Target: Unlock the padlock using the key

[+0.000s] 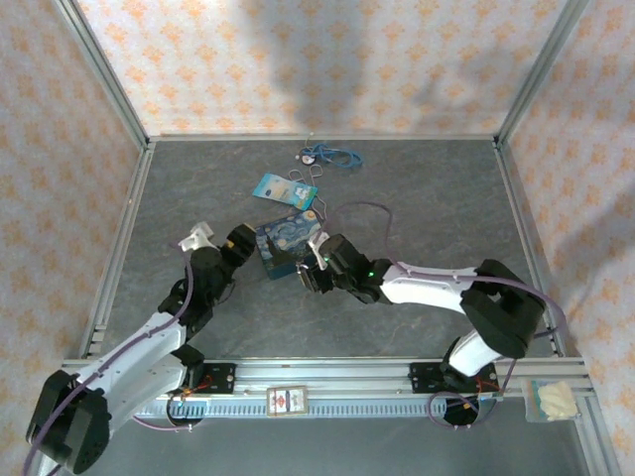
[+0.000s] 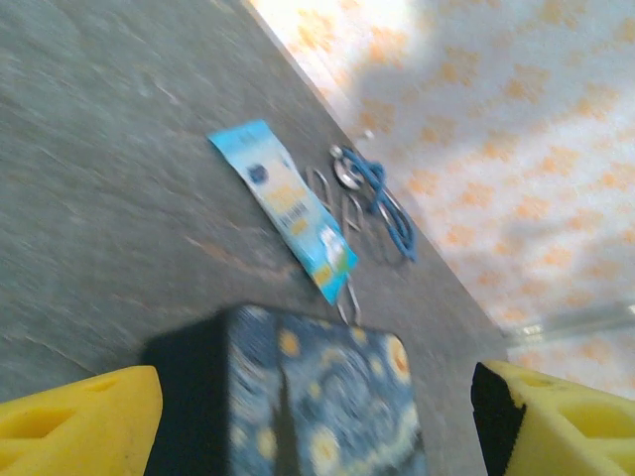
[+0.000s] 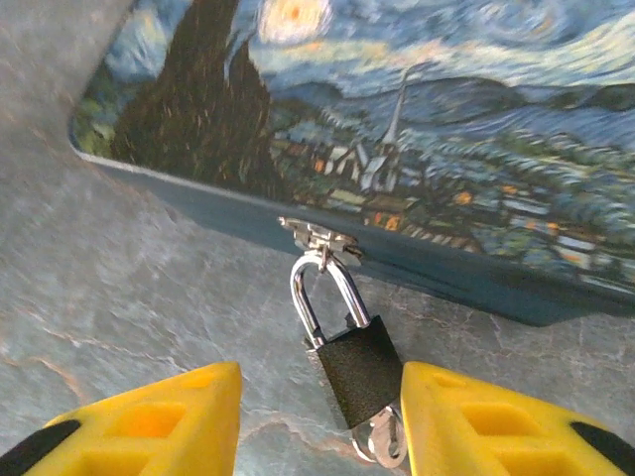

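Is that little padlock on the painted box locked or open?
Shut, it seems: on the padlock both legs of the shackle sit in its body, looped through the box hasp.

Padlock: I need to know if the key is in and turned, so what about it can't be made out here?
- Right wrist view: the silvery piece under the padlock is hard to make out near the bottom edge, so it could be a key or a ring.
- Top view: the right gripper covers the padlock.
- Left wrist view: it is blurred, and the box blocks its clasp side.
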Robot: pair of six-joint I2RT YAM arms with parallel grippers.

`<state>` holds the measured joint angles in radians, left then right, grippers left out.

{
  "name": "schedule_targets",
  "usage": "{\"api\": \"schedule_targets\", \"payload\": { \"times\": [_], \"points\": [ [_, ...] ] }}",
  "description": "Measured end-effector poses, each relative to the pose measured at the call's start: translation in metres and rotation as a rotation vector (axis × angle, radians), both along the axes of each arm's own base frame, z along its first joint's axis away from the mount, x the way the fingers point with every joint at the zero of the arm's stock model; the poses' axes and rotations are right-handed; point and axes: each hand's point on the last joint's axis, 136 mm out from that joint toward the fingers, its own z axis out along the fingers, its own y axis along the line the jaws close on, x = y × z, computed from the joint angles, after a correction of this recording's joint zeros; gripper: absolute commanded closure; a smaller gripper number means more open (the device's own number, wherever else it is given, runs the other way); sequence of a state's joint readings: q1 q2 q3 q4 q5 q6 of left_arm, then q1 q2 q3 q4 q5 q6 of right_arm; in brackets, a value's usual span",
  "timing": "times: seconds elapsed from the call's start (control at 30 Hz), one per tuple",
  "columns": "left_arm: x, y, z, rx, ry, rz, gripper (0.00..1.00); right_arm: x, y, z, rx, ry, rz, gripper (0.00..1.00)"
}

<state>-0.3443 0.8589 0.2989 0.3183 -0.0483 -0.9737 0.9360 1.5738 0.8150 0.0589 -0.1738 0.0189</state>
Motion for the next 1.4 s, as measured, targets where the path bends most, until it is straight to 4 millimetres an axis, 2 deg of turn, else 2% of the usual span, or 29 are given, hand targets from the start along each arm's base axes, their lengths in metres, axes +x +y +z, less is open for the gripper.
{"api": "schedule_targets", "payload": {
  "times": [0.07,0.13,0.3,0.47,0.63,0.87,0.93,1.0,1.2,1.4],
  "points": [
    [0.007,0.013,-0.003,-0.004,0.003,0.032,0.19,-0.002,-0.003,-0.011,-0.057,-0.017,0.033,0.55],
    [0.012,0.017,-0.005,-0.006,0.003,0.037,0.19,-0.003,-0.008,-0.019,-0.101,-0.040,0.061,0.55],
    [0.026,0.011,-0.007,-0.014,0.001,-0.004,0.19,-0.003,-0.018,-0.031,-0.172,-0.114,0.126,0.54],
    [0.033,0.006,-0.006,-0.034,-0.023,-0.039,0.19,0.001,-0.011,-0.032,-0.178,-0.168,0.173,0.54],
    [0.036,0.012,0.003,-0.052,-0.069,-0.036,0.19,0.004,-0.004,-0.035,-0.162,-0.196,0.196,0.55],
    [0.034,0.020,-0.005,-0.058,-0.056,-0.031,0.19,0.006,-0.001,-0.056,-0.189,-0.197,0.219,0.59],
    [0.034,0.022,-0.005,-0.061,-0.056,-0.031,0.19,0.007,0.002,-0.055,-0.184,-0.209,0.223,0.59],
    [0.034,0.023,-0.005,-0.063,-0.061,-0.028,0.19,0.007,0.003,-0.055,-0.184,-0.215,0.227,0.62],
    [0.033,0.025,-0.006,-0.068,-0.068,-0.032,0.19,0.009,0.009,-0.051,-0.180,-0.253,0.246,0.87],
    [0.033,0.023,-0.005,-0.071,-0.071,-0.041,0.20,0.014,0.010,-0.047,-0.192,-0.289,0.254,0.97]
  ]
}}
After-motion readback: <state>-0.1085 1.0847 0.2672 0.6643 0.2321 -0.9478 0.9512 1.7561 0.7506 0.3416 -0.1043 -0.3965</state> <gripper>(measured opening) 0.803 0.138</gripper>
